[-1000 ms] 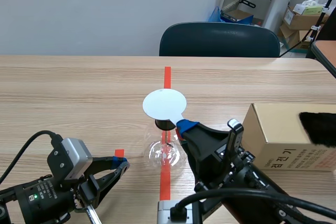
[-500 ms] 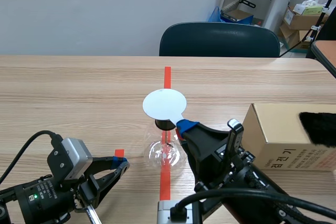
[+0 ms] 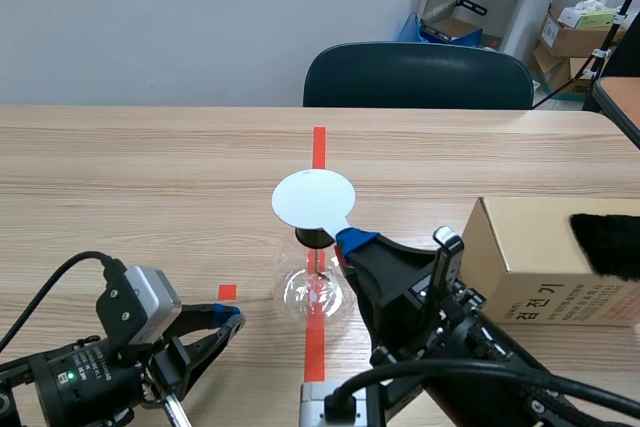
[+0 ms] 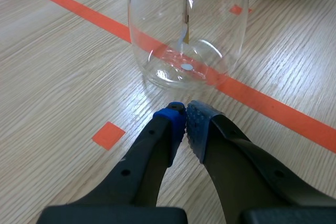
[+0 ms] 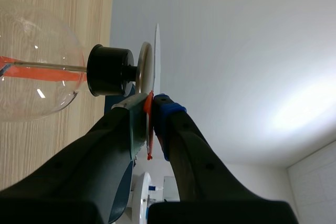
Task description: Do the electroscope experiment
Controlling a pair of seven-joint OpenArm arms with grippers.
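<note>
The electroscope, a clear glass flask (image 3: pixel 315 292) with a black stopper (image 5: pixel 107 71) and a metal top plate (image 5: pixel 145 69), stands on the red tape line. A white disc (image 3: pixel 312 197) lies flat over its top. My right gripper (image 3: pixel 350 239) is shut on the disc's thin edge tab. In the right wrist view the disc (image 5: pixel 156 51) shows edge-on next to the plate, pinched by that gripper (image 5: pixel 151 114). My left gripper (image 4: pixel 185 109) is shut on nothing, low on the table just short of the flask's (image 4: pixel 186 30) base. In the scene view it (image 3: pixel 230 317) sits left of the flask.
A cardboard box (image 3: pixel 530 252) stands to the right of the flask, with a black furry piece (image 3: pixel 605 242) on it. A dark chair (image 3: pixel 418 77) is behind the table's far edge. A small red tape square (image 3: pixel 228 292) marks the table near my left gripper.
The left arm has moved slightly down, uncovering more of the red tape square. The right arm and the disc have not moved.
</note>
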